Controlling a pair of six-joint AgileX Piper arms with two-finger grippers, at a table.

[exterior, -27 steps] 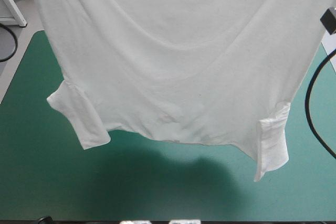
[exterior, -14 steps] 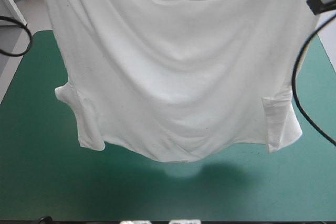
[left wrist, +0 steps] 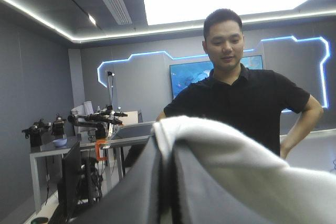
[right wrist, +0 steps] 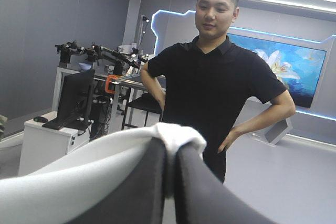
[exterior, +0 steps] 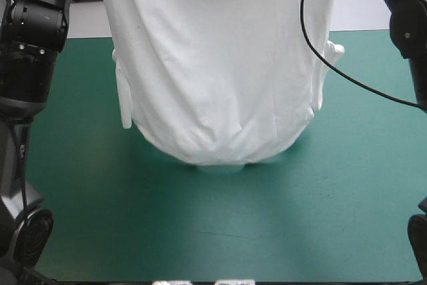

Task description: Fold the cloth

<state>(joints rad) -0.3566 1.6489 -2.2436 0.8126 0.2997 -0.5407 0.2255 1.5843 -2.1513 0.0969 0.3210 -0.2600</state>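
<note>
The white T-shirt hangs lifted over the far half of the table, held by its top, which is out of the high view. Its rounded lower edge sits just above the teal-green cover; I cannot tell whether it touches. A short sleeve dangles on the left side and another on the right. In the left wrist view my left gripper is shut on a fold of the T-shirt. My right gripper is likewise shut on the T-shirt, raised and looking level into the room.
My left arm stands tall at the table's left side and my right arm at its right, flanking the hanging shirt. The near half of the cover lies bare in front of the shirt.
The shirt has swung away toward the far edge and hangs narrower than earlier, when it spread across the whole view. Both arms have come into the high view at the sides.
</note>
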